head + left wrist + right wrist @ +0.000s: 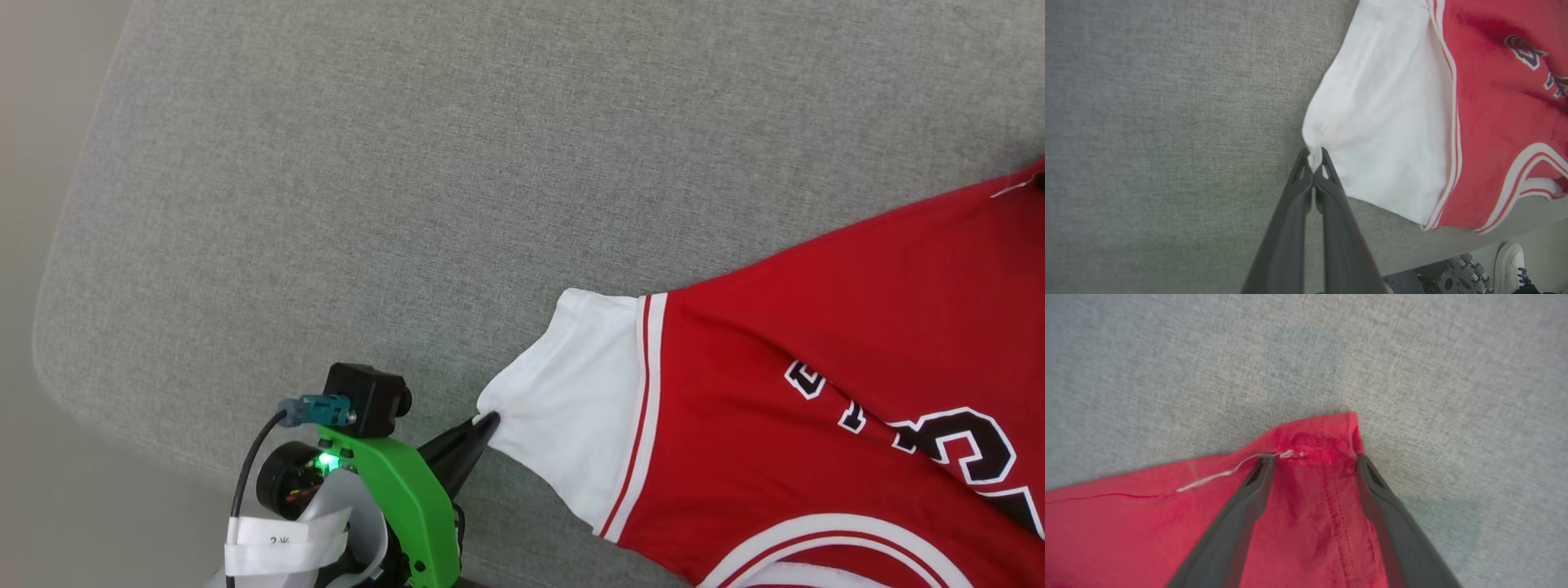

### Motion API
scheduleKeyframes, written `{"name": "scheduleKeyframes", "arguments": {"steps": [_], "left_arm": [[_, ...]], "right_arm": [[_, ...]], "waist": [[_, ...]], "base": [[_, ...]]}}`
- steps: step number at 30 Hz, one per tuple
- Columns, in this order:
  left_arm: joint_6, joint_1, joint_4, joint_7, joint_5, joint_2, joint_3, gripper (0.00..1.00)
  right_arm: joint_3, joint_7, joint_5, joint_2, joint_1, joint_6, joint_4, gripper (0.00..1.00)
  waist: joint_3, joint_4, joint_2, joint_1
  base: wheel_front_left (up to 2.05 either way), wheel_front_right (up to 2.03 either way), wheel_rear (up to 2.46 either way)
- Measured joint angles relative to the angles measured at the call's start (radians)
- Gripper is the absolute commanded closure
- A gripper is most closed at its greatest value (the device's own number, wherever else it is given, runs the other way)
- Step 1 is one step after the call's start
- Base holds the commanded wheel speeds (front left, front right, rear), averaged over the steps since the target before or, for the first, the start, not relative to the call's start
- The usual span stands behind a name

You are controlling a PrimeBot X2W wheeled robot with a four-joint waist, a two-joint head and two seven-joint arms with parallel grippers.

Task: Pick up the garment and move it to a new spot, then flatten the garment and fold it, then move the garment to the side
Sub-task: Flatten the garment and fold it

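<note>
The garment (816,351), a red jersey with white sleeves and black white-outlined lettering, lies spread on the grey table (408,163), lettering up, running off the right edge of the head view. My left gripper (488,421) is shut on the corner of the white sleeve (1384,122), with the cloth pinched at its tips (1314,157). In the right wrist view my right gripper (1314,459) stands open, its two fingers apart over a red hem corner of the garment (1314,449), one finger on each side of the bunched cloth. A loose white thread (1224,473) lies on the red fabric.
The grey fabric table has a rounded corner at the left (57,327) and a front edge close to my left arm. Below that edge the left wrist view shows a white shoe (1511,265) and part of a metal base (1449,273). Bare grey surface spreads to the left and back.
</note>
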Motion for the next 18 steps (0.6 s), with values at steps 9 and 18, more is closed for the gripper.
{"name": "scheduleKeyframes", "arguments": {"steps": [9,18], "left_arm": [[-0.002,-0.001,0.015,0.0,0.0,-0.005,-0.001,1.0],[0.008,-0.002,0.012,-0.01,-0.001,0.007,0.027,1.0]], "right_arm": [[0.051,-0.062,0.026,-0.025,0.019,0.0,0.019,1.0],[0.073,-0.213,0.073,-0.013,0.019,0.0,0.063,1.0]], "waist": [[-0.013,0.004,0.0,0.0],[-0.066,-0.016,0.0,0.0]], "base": [[0.0,0.0,0.0],[0.0,0.0,0.0]]}}
